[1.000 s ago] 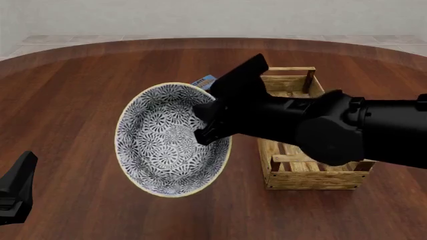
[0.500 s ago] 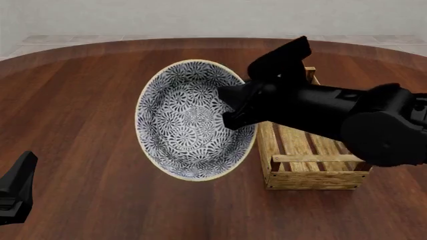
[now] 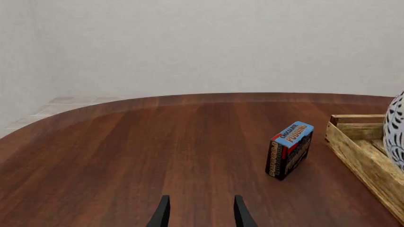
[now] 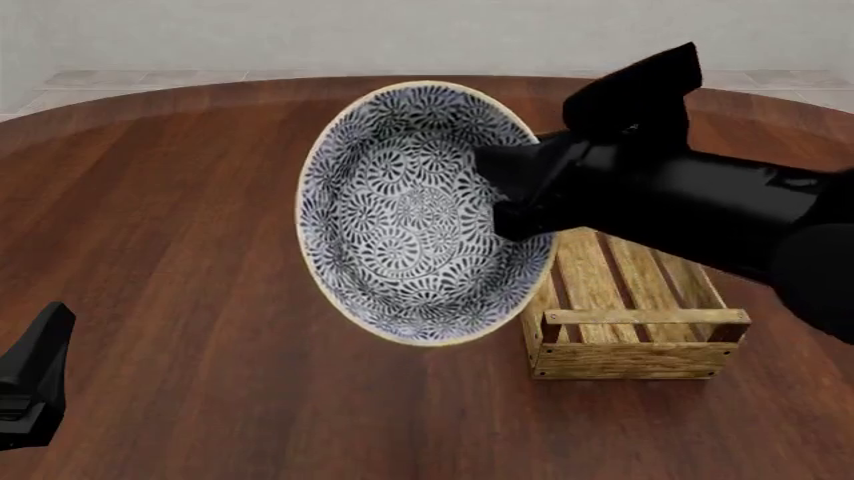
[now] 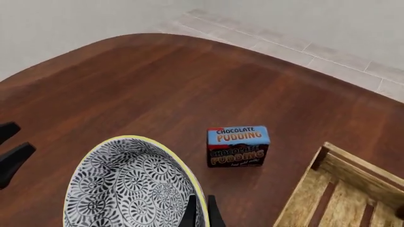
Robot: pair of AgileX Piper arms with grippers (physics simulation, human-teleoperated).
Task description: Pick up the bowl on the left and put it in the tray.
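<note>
The blue-and-white patterned bowl (image 4: 407, 215) hangs in the air, tipped steeply so its inside faces the front camera. My right gripper (image 4: 505, 200) is shut on the bowl's right rim; in the right wrist view its fingers (image 5: 189, 212) pinch the cream rim of the bowl (image 5: 129, 187). The bowl's right edge overlaps the left side of the light-wood slatted tray (image 4: 627, 335), which rests on the table below it. My left gripper (image 4: 34, 385) stays low at the near left, well away from the bowl, open and holding nothing (image 3: 200, 215).
A chocolate pudding box (image 5: 238, 145) stands on the table beyond the bowl, left of the tray's far end (image 5: 344, 189); it also shows in the left wrist view (image 3: 289, 150). The round wooden table's far edge (image 4: 267, 85) curves behind.
My right gripper has carried the bowl up and to the right, from left of the tray to overlapping its left side. The left arm has not moved.
</note>
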